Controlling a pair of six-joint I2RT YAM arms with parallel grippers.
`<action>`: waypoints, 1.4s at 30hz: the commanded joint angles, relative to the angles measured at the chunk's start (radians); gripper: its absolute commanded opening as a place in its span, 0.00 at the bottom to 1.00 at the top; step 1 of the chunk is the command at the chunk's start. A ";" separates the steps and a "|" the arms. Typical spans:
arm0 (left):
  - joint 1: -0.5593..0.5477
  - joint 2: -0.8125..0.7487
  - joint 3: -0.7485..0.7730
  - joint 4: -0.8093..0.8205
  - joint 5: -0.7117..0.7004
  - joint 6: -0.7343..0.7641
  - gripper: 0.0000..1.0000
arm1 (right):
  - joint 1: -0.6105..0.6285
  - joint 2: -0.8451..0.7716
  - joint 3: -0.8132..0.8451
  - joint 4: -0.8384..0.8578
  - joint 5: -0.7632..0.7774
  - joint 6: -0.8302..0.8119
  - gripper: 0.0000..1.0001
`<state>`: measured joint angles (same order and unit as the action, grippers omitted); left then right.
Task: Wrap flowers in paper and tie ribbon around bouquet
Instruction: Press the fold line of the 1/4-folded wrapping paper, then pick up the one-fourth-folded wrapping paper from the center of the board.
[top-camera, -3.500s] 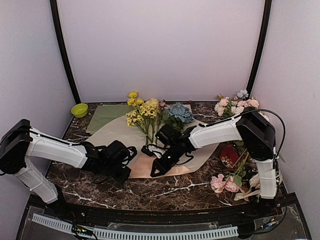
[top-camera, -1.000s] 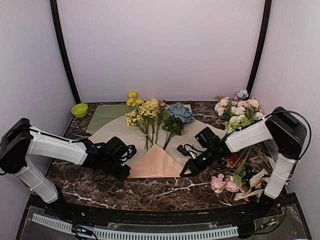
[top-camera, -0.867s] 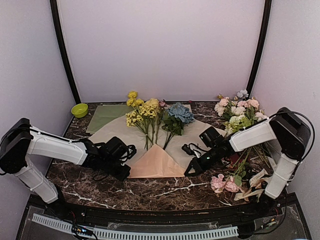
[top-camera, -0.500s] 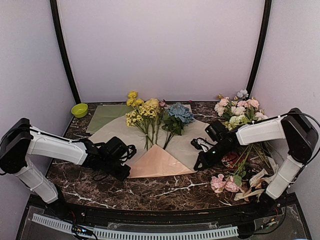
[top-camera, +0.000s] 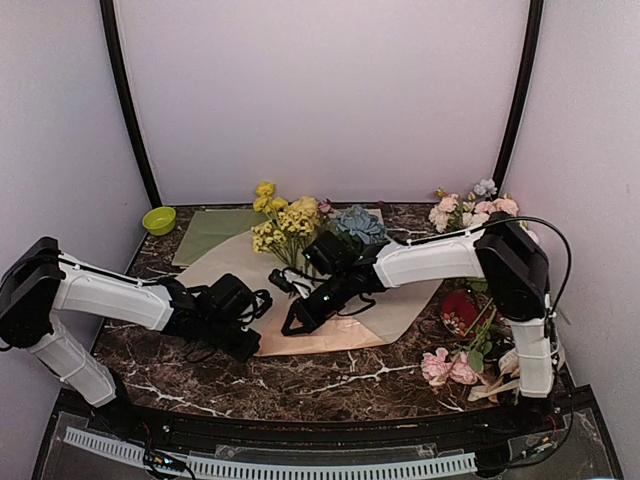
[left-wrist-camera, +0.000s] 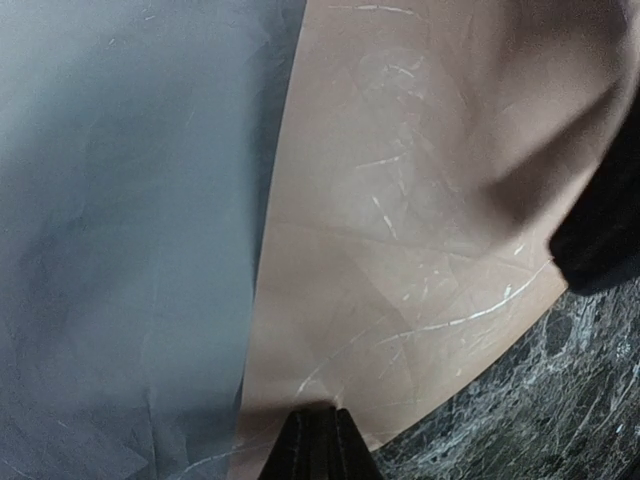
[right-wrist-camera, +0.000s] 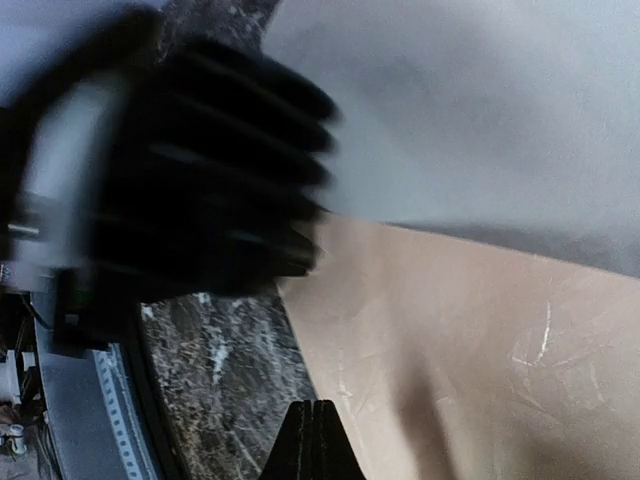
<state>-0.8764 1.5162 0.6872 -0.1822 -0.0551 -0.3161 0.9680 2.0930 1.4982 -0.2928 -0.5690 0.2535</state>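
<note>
The paper (top-camera: 215, 265) lies spread on the marble table, beige face up, with a peach-pink flap (top-camera: 345, 335) folded over its near part. Yellow flowers (top-camera: 285, 225) and a blue hydrangea (top-camera: 358, 224) rest on its far half, their stalks hidden under the right arm. My left gripper (top-camera: 250, 345) is shut on the paper's near-left edge; the left wrist view shows its tips (left-wrist-camera: 320, 425) pinching the peach sheet (left-wrist-camera: 400, 200). Close beside it, my right gripper (top-camera: 290, 326) is shut over the flap. In the right wrist view its tips (right-wrist-camera: 312, 412) hover at the paper's edge (right-wrist-camera: 480, 330). The ribbon is at the front right.
A green bowl (top-camera: 159, 219) and a green sheet (top-camera: 210, 232) sit at the back left. Pink and white roses (top-camera: 470, 212) lie at the back right. More roses (top-camera: 445, 366), a red object (top-camera: 458, 310) and cream ribbons (top-camera: 500, 385) crowd the front right.
The right arm drifted right off the paper, then swung back left across the sheet to just beside the left gripper. The left gripper stayed on the paper's edge.
</note>
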 joint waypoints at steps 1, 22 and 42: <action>0.008 -0.007 -0.032 -0.033 0.021 0.007 0.08 | -0.009 0.096 0.037 -0.036 -0.030 0.009 0.00; 0.483 -0.397 -0.211 -0.053 0.283 -0.477 0.70 | -0.009 0.119 -0.028 -0.045 0.018 0.020 0.00; 0.556 -0.295 -0.374 0.340 0.319 -0.579 0.64 | -0.009 0.113 -0.039 -0.040 0.015 0.008 0.00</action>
<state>-0.3271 1.2148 0.3496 0.1341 0.2752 -0.9096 0.9550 2.2028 1.4723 -0.2764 -0.5854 0.2710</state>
